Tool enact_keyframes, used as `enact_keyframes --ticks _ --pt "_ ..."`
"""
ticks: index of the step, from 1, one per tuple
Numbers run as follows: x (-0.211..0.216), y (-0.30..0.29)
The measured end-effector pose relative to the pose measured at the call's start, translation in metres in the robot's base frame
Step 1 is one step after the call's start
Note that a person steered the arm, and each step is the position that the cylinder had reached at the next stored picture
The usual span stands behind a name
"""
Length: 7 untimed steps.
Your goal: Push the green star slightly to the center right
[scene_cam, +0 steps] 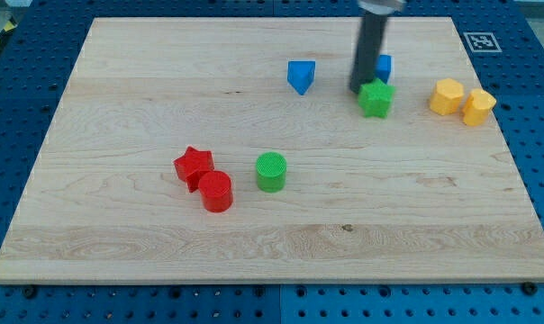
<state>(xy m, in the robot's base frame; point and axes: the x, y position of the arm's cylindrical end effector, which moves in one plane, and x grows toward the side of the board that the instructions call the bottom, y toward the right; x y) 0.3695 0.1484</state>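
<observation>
The green star lies on the wooden board at the upper right. My tip is the lower end of the dark rod that comes down from the view's top. It stands right against the star's upper left edge. A blue block sits just above the star, partly hidden behind the rod.
A blue triangular block lies left of the rod. Two yellow blocks sit to the right of the star. A green cylinder, a red star and a red cylinder lie at the lower left.
</observation>
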Motion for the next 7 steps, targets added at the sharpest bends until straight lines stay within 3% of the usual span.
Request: enact_keyframes --ticks 1,2,4,5,7 --pt "0.040 0.057" --pt "0.041 0.060" --pt "0.028 -0.044" --pt "0.041 -0.062" --pt "0.086 0.048"
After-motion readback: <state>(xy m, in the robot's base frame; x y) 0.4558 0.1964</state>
